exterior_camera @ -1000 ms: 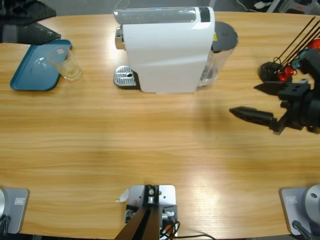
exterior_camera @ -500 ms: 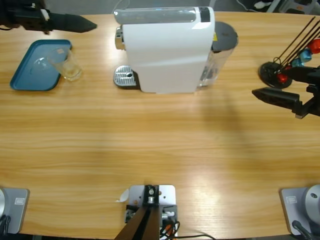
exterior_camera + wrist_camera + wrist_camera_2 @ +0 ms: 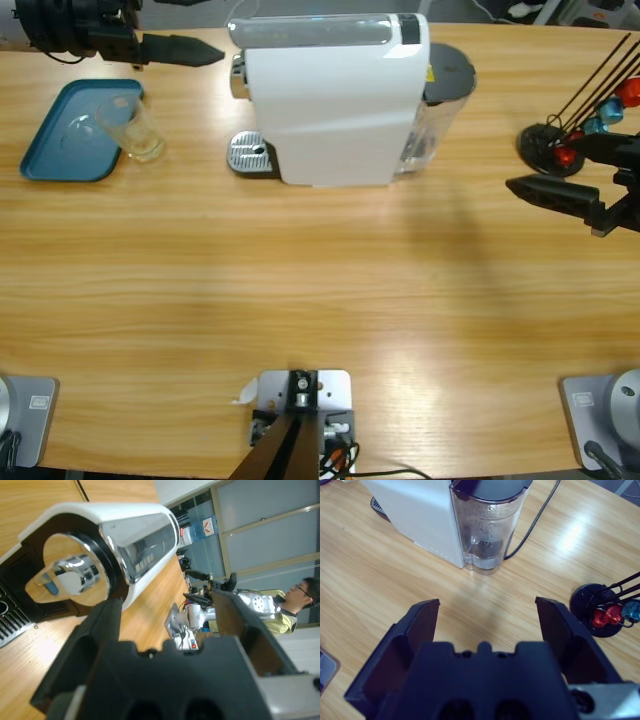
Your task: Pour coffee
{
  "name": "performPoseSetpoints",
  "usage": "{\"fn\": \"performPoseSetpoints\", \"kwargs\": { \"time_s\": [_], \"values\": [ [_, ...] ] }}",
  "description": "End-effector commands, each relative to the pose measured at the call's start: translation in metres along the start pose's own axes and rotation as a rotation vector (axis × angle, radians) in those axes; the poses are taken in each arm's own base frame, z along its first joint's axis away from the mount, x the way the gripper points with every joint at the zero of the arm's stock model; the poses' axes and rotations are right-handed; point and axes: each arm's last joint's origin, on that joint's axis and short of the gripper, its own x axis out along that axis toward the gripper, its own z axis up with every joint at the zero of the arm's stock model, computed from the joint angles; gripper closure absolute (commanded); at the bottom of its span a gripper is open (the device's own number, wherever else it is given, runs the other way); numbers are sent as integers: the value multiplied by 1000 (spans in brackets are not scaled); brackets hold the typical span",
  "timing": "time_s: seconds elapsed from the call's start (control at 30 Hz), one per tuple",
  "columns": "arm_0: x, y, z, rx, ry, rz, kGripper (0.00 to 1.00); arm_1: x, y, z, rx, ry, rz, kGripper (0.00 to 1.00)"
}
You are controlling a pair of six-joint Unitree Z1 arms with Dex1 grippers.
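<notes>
The left pincer (image 3: 195, 50) sits at the far left corner of the tabletop (image 3: 320, 300), its 2 jaws spread and holding nothing, pointed along the table's length toward the front of the white coffee machine (image 3: 335, 100). In the left wrist view the machine's chrome brew head (image 3: 75, 577) shows up and to the left of the jaws, so this arm is plainly the nearer one to the spout end. The clear glass cup (image 3: 130, 125) lies just to the near side of that pincer, standing upright with its base on the table just right of the blue tray (image 3: 60, 140), well left of the round drip grate (image 3: 250, 155) where it would need to go. The move seems to turn on that offset: the cup is beside and below the pincer's line, not ahead of it.

The right pincer (image 3: 560, 195) hovers near the right edge, jaws likewise wide apart and empty, aimed at the machine's water tank (image 3: 487, 527). Just behind it stands the capsule rack (image 3: 555, 145).

Count: 1 machine, 1 cup, 1 tray, 1 rack; at least 4 capsules show on it, 2 blue and the rest red, though more may be hidden.
</notes>
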Motion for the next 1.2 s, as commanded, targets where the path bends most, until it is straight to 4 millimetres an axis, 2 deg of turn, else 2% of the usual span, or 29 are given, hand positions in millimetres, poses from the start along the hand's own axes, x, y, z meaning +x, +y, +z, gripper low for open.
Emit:
{"fn": "performPoseSetpoints", "kwargs": {
  "time_s": [0.03,0.23,0.3,0.53,0.6,0.63,0.77,0.83,0.87,0.93,0.97,1.2],
  "values": [
    [12,30,12,-70,-15,-14,234,3,-2,-9,6,20,-24,156],
    [19,39,14,-82,-12,-22,234,4,-2,-9,6,17,-25,156],
    [20,42,14,-86,-13,-26,276,4,-2,-9,6,17,-25,156],
    [23,44,18,-86,-27,-52,279,6,-1,-8,5,20,-26,156],
    [24,45,19,-84,-29,-62,388,6,-1,-8,5,20,-26,156],
    [25,45,19,-84,-29,-64,404,6,-1,-8,5,19,-27,156],
    [30,50,17,-92,-19,-76,572,6,-1,-8,6,18,-29,156],
    [32,54,16,-96,-17,-81,711,6,-1,-8,6,19,-29,156],
    [33,55,15,-97,-17,-86,740,6,-1,-8,6,19,-29,156],
    [33,56,14,-98,-18,-89,933,6,-1,-8,5,19,-29,156],
    [33,57,14,-97,-19,-90,997,6,-1,-8,5,20,-31,156],
    [33,58,14,-96,-31,-116,1000,7,-1,-7,5,20,-32,161]
  ]
}}
